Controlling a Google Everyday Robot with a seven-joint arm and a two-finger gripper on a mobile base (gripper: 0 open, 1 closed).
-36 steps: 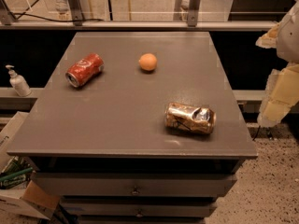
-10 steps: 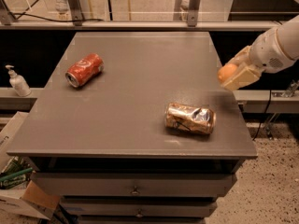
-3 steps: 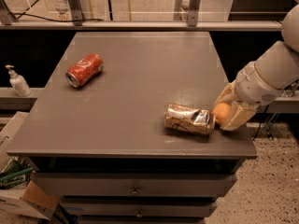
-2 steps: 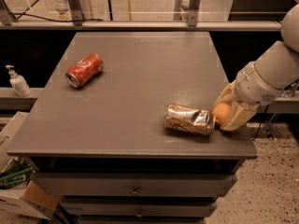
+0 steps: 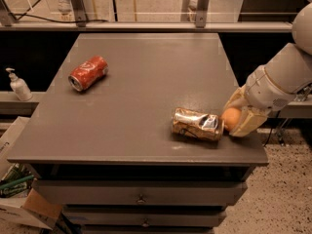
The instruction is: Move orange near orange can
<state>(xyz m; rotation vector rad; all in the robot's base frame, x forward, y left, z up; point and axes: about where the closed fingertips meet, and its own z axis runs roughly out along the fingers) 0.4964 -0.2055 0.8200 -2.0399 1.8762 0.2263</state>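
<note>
Gripping orange (image 5: 231, 116), hand (image 5: 234, 121) beside orange can (image 5: 197, 124)

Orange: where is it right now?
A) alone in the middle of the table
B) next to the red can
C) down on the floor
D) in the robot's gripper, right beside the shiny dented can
D: the orange sits between the fingers of the gripper at the right end of the dented can, near the table's front right corner and far from the red can.

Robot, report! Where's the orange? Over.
Gripper at table edge, shut on orange. Orange right beside orange can. Nothing between them.
</note>
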